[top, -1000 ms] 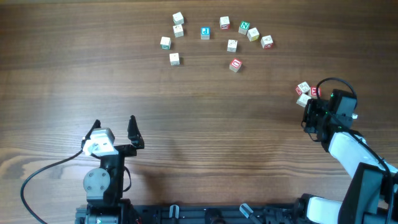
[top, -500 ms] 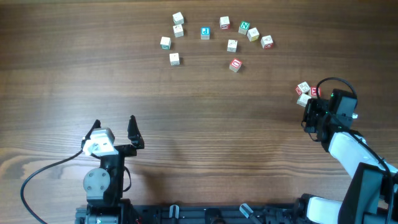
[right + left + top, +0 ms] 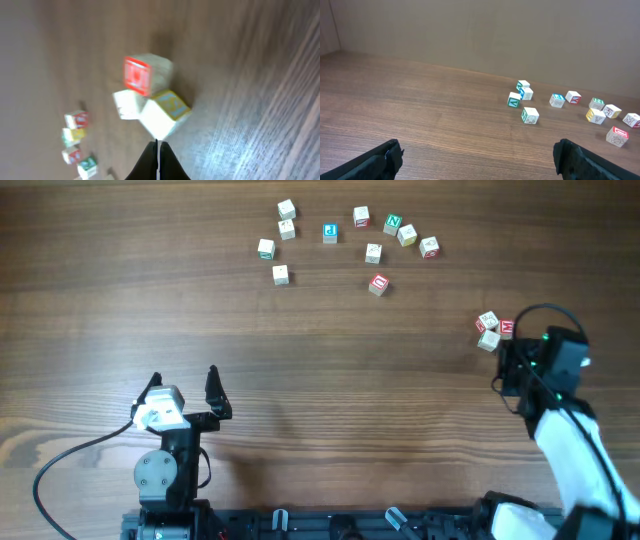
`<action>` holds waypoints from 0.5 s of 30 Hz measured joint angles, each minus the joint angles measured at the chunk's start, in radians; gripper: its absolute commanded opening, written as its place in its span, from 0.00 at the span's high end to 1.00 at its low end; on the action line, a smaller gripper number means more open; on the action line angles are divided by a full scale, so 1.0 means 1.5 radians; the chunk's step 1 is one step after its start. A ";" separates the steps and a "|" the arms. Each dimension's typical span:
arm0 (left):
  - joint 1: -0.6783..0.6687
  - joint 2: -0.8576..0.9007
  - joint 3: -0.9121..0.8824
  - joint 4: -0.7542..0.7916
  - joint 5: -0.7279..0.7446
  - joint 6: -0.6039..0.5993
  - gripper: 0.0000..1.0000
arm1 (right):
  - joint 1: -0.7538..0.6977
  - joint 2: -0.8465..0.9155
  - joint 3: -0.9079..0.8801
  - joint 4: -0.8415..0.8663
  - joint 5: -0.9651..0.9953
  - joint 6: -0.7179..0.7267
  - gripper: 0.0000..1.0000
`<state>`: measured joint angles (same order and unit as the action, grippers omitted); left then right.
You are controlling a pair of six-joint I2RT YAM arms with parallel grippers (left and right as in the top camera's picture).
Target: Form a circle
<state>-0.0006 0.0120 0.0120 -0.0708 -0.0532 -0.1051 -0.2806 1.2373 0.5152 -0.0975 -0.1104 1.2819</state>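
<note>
Three stray blocks [image 3: 490,325] huddle near the right edge, well apart from the loose arc of blocks [image 3: 330,232] farther up the surface [image 3: 320,380]. Clenched empty, the right tool [image 3: 156,146] points at them, likely to nudge; the left tool [image 3: 184,386] rests released.

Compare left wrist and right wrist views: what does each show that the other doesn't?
Left wrist only: the open left gripper and the whole spread of scattered blocks, including the green-lettered ones at its left end.
Right wrist only: the shut right gripper pointing at a three-block cluster, blurred; contact unclear.
Both: the wooden table and, apparently, a few far blocks from the spread's right end.
</note>
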 measured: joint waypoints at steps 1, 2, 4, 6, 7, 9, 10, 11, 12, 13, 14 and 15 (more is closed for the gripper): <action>0.000 0.000 0.000 0.000 0.000 0.000 0.00 | -0.006 -0.032 0.001 -0.015 0.005 -0.018 0.95; 0.000 0.000 0.000 0.000 0.000 0.000 0.00 | -0.009 -0.049 0.001 -0.021 0.008 -0.027 0.95; 0.000 0.000 0.000 0.000 0.000 0.000 0.00 | -0.013 -0.119 0.006 -0.049 0.019 -0.073 0.95; 0.000 0.000 0.000 0.000 0.000 0.000 0.00 | -0.013 -0.176 0.008 -0.085 0.027 -0.115 0.95; 0.000 0.000 0.000 0.000 0.000 0.000 0.00 | -0.013 -0.189 0.009 -0.095 0.030 -0.129 0.95; 0.000 0.000 0.000 0.000 0.000 0.000 0.00 | -0.013 -0.210 0.009 -0.117 0.035 -0.172 0.95; 0.000 0.000 0.000 0.000 0.000 0.000 0.00 | -0.013 -0.212 0.009 -0.121 0.037 -0.193 0.95; 0.000 0.000 0.000 0.000 0.000 0.000 0.00 | -0.013 -0.212 0.009 -0.120 0.040 -0.212 0.95; 0.000 0.000 0.000 0.000 0.000 0.000 0.00 | -0.013 -0.212 0.009 -0.119 0.044 -0.233 0.96; 0.000 0.000 0.000 0.000 0.000 0.000 0.00 | -0.013 -0.212 0.009 -0.114 0.047 -0.248 0.95; 0.000 0.000 0.000 0.000 0.000 0.000 0.00 | -0.013 -0.212 0.009 -0.099 0.050 -0.267 0.95; 0.000 0.000 0.000 0.000 0.000 0.000 0.00 | -0.013 -0.212 0.009 -0.077 0.054 -0.289 0.96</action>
<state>-0.0006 0.0120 0.0120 -0.0708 -0.0532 -0.1051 -0.3000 0.9195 0.5293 -0.2127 -0.0299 0.8490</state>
